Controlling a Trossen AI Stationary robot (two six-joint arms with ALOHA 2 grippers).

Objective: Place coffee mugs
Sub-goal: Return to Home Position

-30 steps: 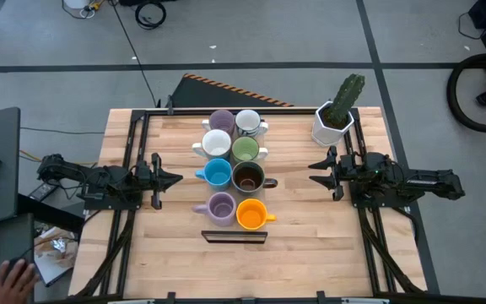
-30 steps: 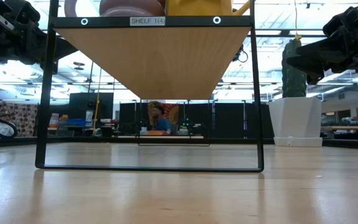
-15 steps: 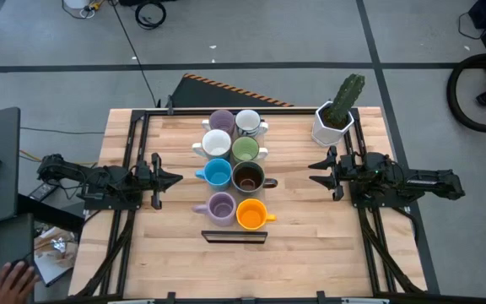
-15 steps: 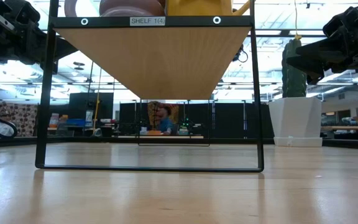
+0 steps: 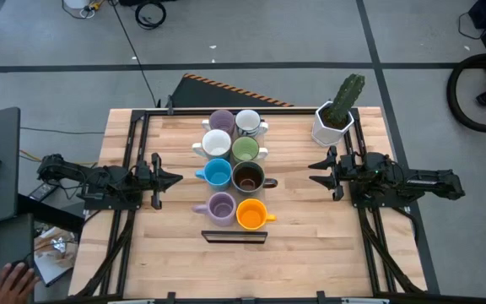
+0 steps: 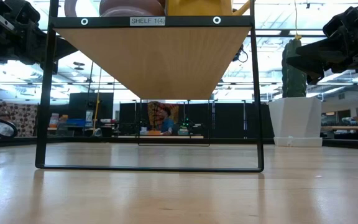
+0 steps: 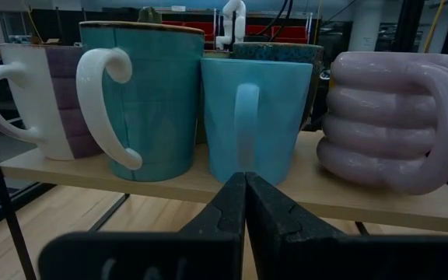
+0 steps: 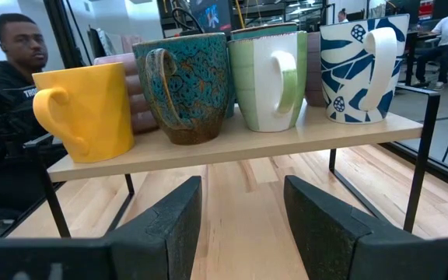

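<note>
Eight coffee mugs stand in two rows on a raised wooden shelf at the table's middle. They are purple, white, white, light green, blue, dark brown, purple and orange. My left gripper hovers shut to the left of the shelf, facing the blue mug. My right gripper hovers open to the right of the shelf, facing the dark brown mug and the light green mug. Neither touches anything.
A white faceted pot with a green cactus stands at the far right corner, just beyond my right arm. The shelf's black frame stands on the table. A person sits beyond the table's left side, with a hand at the near left.
</note>
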